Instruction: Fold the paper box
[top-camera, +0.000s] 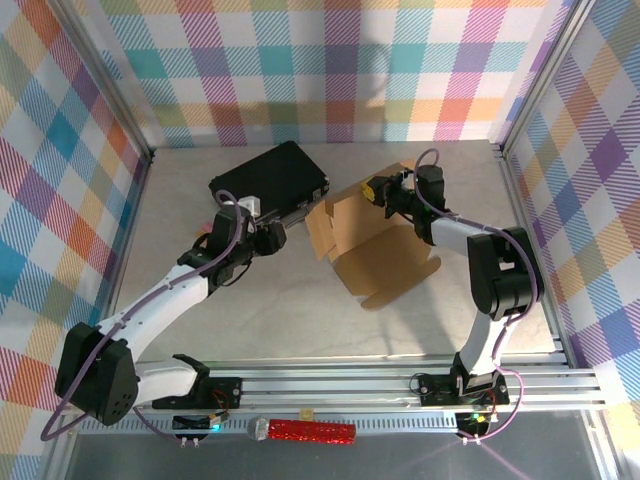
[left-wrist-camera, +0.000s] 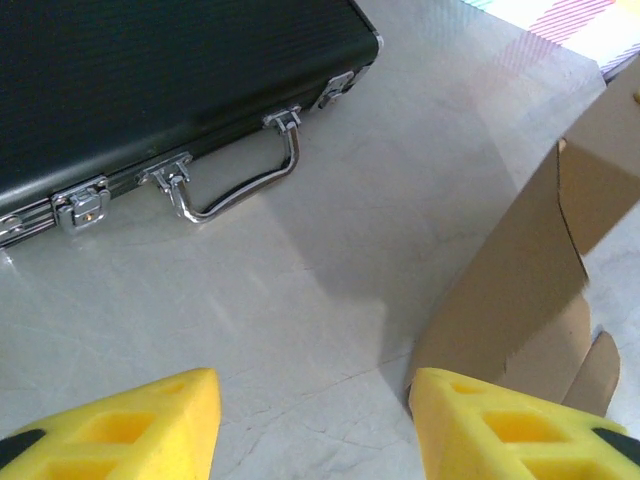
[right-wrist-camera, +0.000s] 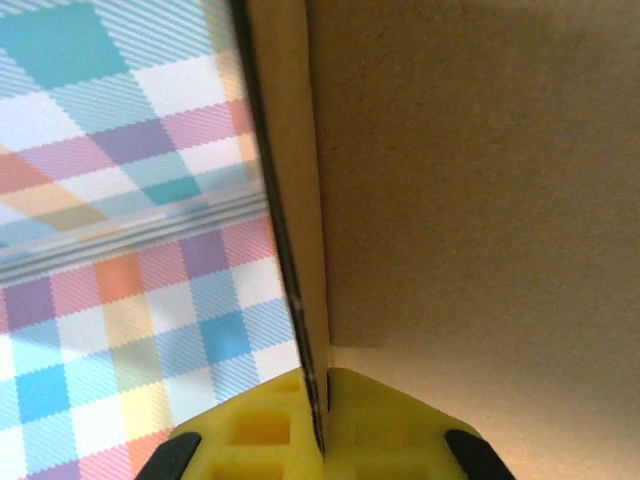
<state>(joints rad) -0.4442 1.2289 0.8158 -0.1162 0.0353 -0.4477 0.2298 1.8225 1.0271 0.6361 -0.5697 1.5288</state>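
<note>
— Where's the paper box (top-camera: 378, 245)?

— Seen from above, it's just off the table's (top-camera: 250, 300) middle, toward three o'clock. It's brown cardboard, half raised: the base lies flat and panels stand up at its nine and twelve o'clock sides.

— Who has hold of it?

— The right gripper (top-camera: 370, 188), at the box's twelve o'clock. Its wrist camera shows the yellow fingers (right-wrist-camera: 372, 420) pinched together on the thin edge of a cardboard panel (right-wrist-camera: 470, 180), with the plaid wall (right-wrist-camera: 120, 250) behind.

— And the left one?

— The left gripper (top-camera: 288, 233) is at the box's nine o'clock, raised well over the table. Its jaws stand apart with bare table between them and grip nothing. In its own view (left-wrist-camera: 315, 400), the standing panel (left-wrist-camera: 520, 290) rises just beside one finger (left-wrist-camera: 480, 420); I can't tell if they touch.

— Anything else around?

— A black case (top-camera: 270, 180) lies closed at the box's ten o'clock, near it but apart. Its metal handle (left-wrist-camera: 240, 190) rests on the table, facing the left gripper.
</note>
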